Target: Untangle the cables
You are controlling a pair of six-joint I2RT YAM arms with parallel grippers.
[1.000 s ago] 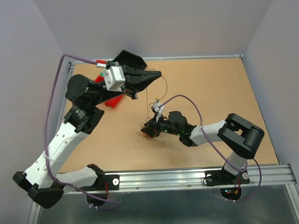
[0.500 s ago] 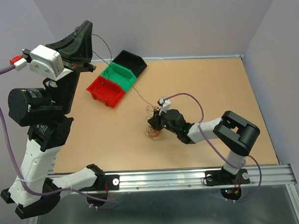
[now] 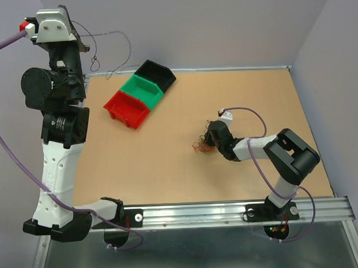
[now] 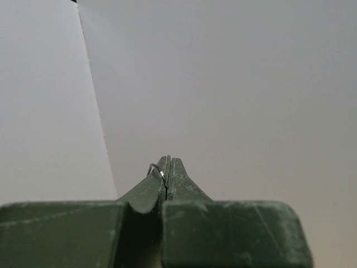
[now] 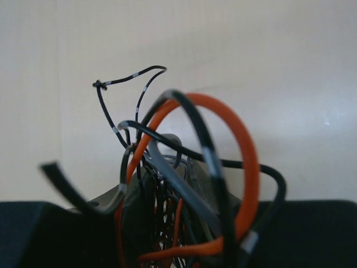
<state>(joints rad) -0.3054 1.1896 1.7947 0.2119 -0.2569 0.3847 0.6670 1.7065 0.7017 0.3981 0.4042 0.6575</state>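
My left gripper point(image 3: 77, 40) is raised high at the far left, above the table's back-left corner. It is shut on a single thin black cable point(image 3: 122, 44) that hangs free in a loop beside it. In the left wrist view the jaws point(image 4: 168, 163) are closed, with the cable's end point(image 4: 157, 171) pinched between them. My right gripper point(image 3: 211, 136) lies low on the table at centre right, part open around the tangle of red, orange and dark cables point(image 3: 200, 145). In the right wrist view, orange point(image 5: 245, 167) and black point(image 5: 134, 78) loops crowd the fingers point(image 5: 129, 201).
A red bin point(image 3: 126, 109), a green bin point(image 3: 142, 90) and a black bin point(image 3: 156, 74) stand in a diagonal row at the table's back left. Purple walls enclose the table on three sides. A metal rail point(image 3: 229, 212) runs along the near edge.
My left arm swung up and to the left, and the black cable came free of the tangle. My right gripper moved right across the table with the tangle.
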